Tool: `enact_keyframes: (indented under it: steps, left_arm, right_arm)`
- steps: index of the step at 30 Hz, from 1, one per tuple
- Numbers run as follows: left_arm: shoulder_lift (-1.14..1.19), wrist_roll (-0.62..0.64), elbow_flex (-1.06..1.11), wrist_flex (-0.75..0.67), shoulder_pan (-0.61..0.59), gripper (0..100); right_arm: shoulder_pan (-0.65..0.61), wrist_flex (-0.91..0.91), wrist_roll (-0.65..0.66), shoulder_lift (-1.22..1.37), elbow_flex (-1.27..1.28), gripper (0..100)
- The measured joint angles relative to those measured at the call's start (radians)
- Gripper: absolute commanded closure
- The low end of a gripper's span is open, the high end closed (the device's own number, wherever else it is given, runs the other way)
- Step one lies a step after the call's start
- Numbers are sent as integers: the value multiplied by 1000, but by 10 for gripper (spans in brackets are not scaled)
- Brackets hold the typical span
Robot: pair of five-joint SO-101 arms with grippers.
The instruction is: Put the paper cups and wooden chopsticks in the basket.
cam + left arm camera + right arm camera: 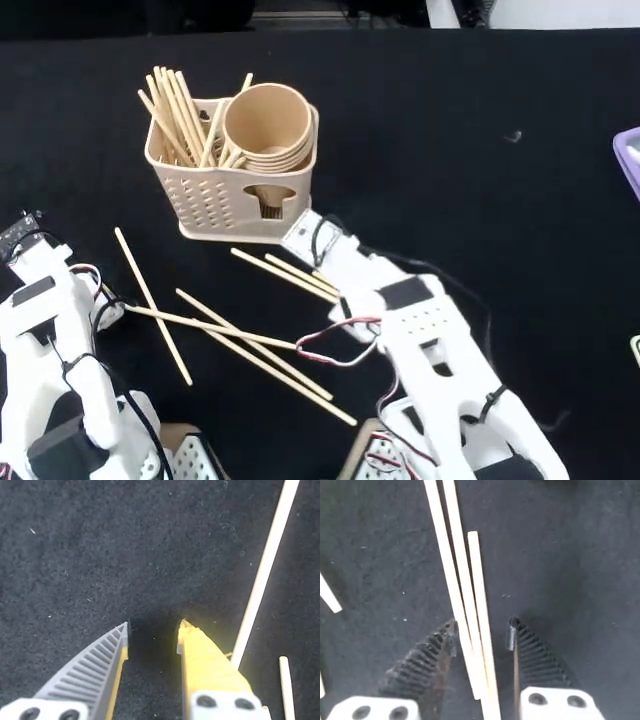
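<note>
— Far left?
— Left gripper (152, 630), jaws apart, nothing between them, over black cloth (480, 180).
— Next along?
— Loose chopsticks (152, 305): pale, thin, wooden. Four crossed on the cloth, then a trio (465, 580) lying together.
— Basket (215, 205)?
— Beige, perforated, upright behind them. Holding one bundle (178, 105) of sticks and one nested stack of tan cups (268, 125); neither countable.
— Right gripper (482, 630)?
— Partly open, straddling the trio.

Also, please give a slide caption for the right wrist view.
Open right hand straddling three wooden chopsticks lying on the black table.
</note>
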Motion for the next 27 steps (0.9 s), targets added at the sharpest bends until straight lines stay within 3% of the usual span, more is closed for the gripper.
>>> enact_keyframes:
  steps: [9, 19, 27]
  left_arm:
    - [0, 0, 0, 0, 0, 830]
    - [0, 0, 0, 0, 0, 830]
    - [0, 0, 0, 0, 0, 830]
  right_arm:
    - [0, -63, 0, 11, 52, 830]
    - [18, -72, 21, 262, -48, 830]
    - [18, -54, 46, 293, -89, 830]
